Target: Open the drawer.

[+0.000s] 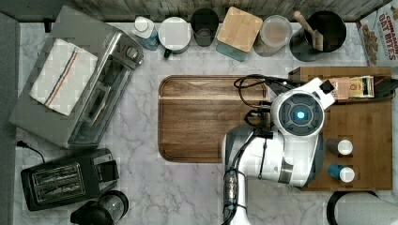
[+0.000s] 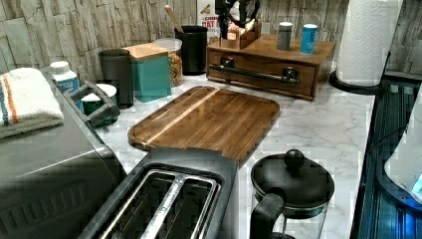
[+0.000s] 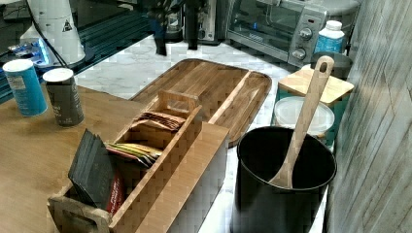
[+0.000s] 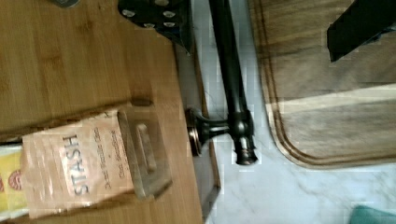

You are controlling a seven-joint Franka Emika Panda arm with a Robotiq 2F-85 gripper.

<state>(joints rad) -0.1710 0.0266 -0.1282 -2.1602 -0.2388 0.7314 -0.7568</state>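
The bamboo box (image 1: 363,126) stands at the top view's right, and its drawer (image 2: 261,67) sits flush in the box front. A long black bar handle (image 2: 259,75) runs across the drawer. My gripper (image 2: 238,17) hangs above the handle end nearest the tea holder, open. In the wrist view the handle (image 4: 231,70) lies below the gap between my two dark fingers (image 4: 156,14), apart from both. One finger is over the box top, the other over the brown tray (image 4: 336,107). My gripper (image 3: 176,36) also appears at the right view's top. The wrist (image 1: 298,115) covers the drawer front in the top view.
On the box stand a wooden tea holder (image 3: 150,145) and two shakers (image 2: 284,36) (image 2: 308,39). The brown tray (image 2: 209,119) lies just in front of the drawer. A black utensil pot (image 3: 284,184), canisters, a paper towel roll (image 2: 368,40), a toaster (image 2: 164,199) and a toaster oven (image 1: 80,89) ring the counter.
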